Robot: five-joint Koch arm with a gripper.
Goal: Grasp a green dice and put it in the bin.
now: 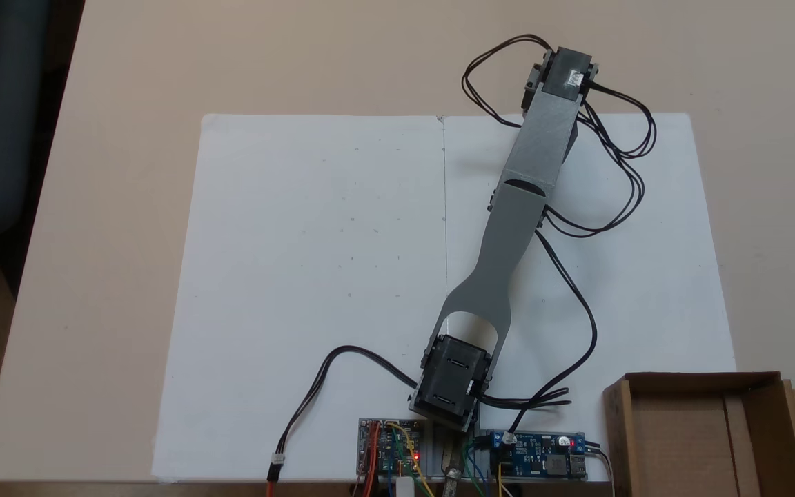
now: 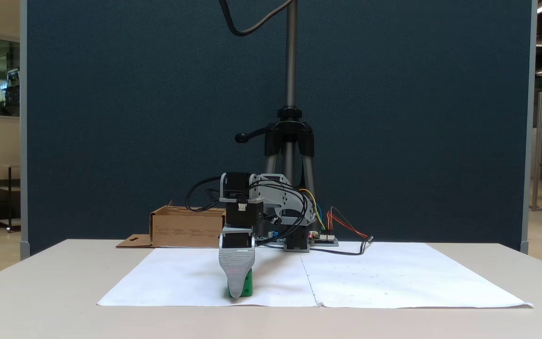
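Observation:
In a fixed view the green dice (image 2: 249, 285) rests on the white paper (image 2: 393, 278) near its front edge, mostly covered by a grey finger (image 2: 236, 263) that reaches down to the paper. My gripper (image 2: 237, 292) is around or right beside the dice. Its jaws line up one behind the other, so the gap between them is hidden. Seen from above, the arm (image 1: 522, 207) stretches to the paper's far edge and its wrist motor (image 1: 566, 69) hides gripper and dice. The bin (image 1: 684, 442), a shallow brown cardboard box, sits at the lower right with nothing in it and appears behind the arm (image 2: 186, 228).
Two circuit boards (image 1: 390, 449) (image 1: 542, 461) lie by the arm's base at the near edge of the table. Black cables (image 1: 618, 172) loop beside the arm. A camera tripod (image 2: 290, 141) stands behind the base before a dark blue partition.

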